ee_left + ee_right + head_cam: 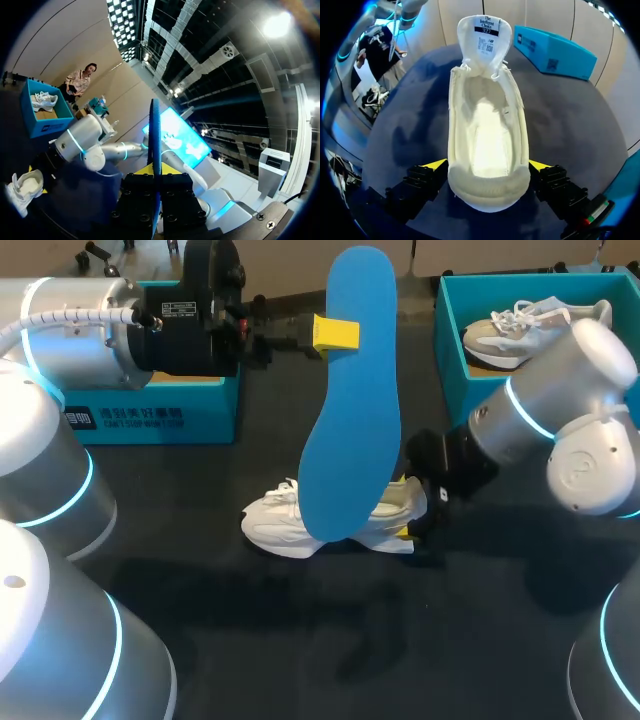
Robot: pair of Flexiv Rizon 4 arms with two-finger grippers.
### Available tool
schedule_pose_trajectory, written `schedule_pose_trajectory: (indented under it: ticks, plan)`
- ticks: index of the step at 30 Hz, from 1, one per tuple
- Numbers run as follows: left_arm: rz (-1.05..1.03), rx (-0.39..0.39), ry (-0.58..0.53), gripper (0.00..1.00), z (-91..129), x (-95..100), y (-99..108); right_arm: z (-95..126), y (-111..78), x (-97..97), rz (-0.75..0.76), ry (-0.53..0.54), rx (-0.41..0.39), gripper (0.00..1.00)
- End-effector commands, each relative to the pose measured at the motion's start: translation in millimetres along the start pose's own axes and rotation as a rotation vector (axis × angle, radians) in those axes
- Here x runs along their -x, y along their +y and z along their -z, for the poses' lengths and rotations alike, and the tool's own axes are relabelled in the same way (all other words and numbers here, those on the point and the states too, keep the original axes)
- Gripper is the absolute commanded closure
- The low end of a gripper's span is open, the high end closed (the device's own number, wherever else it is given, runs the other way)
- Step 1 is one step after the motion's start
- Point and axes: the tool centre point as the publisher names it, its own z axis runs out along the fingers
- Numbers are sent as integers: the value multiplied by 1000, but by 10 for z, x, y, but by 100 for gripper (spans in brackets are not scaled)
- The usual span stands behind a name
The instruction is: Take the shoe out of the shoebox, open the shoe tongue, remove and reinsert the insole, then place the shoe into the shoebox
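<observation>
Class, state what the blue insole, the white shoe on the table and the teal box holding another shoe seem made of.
Blue insole: probably foam, matt; a thin, evenly coloured sheet holding its shape. White shoe: apparently fabric, soft matt lining and padded heel collar. Teal box: likely cardboard, matt; thin, flat, straight walls.
</observation>
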Motion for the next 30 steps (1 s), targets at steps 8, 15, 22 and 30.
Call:
schedule_pose_trajectory:
  ticks: [8,15,22,30]
  plan:
    - [0,1,1,100,-20,11,-8,171,120,-1,-16,22,-131,0]
    - [0,1,1,100,-20,11,-8,203,233,21,-4,16,-232,0]
    - [0,1,1,100,-20,11,-8,238,334,59,-9,10,-310,0]
    - [0,1,1,100,-20,11,-8,244,361,50,0,5,-346,0]
